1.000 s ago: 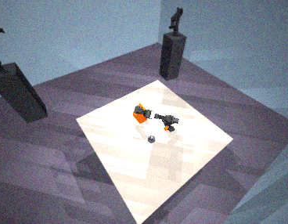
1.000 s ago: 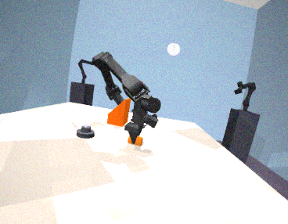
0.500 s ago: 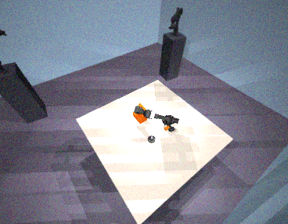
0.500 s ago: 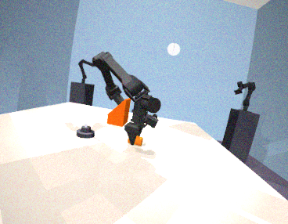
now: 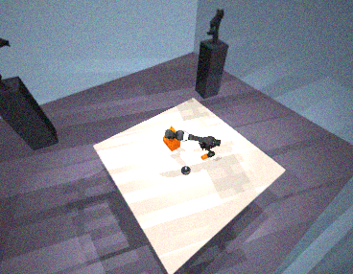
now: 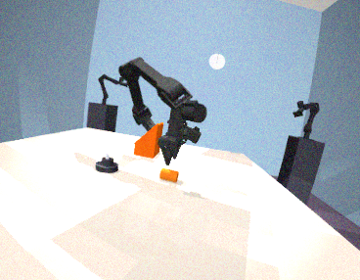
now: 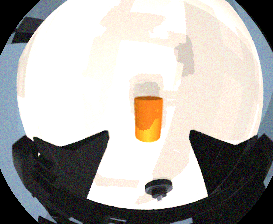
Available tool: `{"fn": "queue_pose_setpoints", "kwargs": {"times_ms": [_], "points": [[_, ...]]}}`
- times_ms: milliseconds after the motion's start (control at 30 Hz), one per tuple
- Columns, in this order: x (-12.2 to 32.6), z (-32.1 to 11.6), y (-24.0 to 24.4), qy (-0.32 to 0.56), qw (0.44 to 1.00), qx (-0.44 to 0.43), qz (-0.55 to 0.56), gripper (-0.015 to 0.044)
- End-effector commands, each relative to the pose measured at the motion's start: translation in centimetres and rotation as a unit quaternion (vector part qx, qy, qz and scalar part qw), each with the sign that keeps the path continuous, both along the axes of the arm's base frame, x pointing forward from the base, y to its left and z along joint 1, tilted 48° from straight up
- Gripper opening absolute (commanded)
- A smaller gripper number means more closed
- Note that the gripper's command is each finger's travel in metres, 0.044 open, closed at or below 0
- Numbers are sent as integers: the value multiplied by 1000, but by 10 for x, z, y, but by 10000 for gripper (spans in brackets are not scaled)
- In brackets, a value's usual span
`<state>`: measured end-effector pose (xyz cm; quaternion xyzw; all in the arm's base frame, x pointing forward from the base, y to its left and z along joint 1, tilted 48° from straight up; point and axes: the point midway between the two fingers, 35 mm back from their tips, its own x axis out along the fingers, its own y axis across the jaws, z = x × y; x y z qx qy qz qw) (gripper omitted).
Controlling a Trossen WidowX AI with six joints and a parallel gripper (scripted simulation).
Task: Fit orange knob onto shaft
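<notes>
The orange knob (image 5: 204, 156) (image 6: 169, 175) (image 7: 148, 119) lies on its side on the table. Its hole cannot be made out. My gripper (image 5: 211, 154) (image 6: 167, 163) (image 7: 149, 135) is open and empty, pointing down a little above the knob. In the wrist view its two fingers stand wide apart, one on each side of the knob's lower end. The dark round pedestal (image 5: 186, 170) (image 6: 107, 166) (image 7: 158, 187) stands apart from the knob, to its left in the top and exterior views. The silver shaft (image 6: 107, 157) sticks up from it with nothing on it. Its flat side is too small to tell.
An orange wedge-shaped block (image 5: 173, 144) (image 6: 150, 141) stands by the arm's base, behind the knob in the exterior view. The pale table (image 5: 162, 230) (image 6: 156, 235) has visible edges. Dark plinths with figures (image 5: 211, 69) (image 6: 303, 166) stand beyond it.
</notes>
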<state>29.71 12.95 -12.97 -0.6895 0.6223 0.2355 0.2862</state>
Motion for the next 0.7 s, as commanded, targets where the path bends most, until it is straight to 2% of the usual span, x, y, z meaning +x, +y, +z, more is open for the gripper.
{"fn": "queue_pose_setpoints", "kwargs": {"times_ms": [0,267,400,667], "points": [[0,2,2,-2,1000,3,-3,440],[-2,-4,18,0,1000,2,3,440],[1,-19,2,0,1000,1,3,440],[2,-23,-3,0,1000,1,3,440]]}}
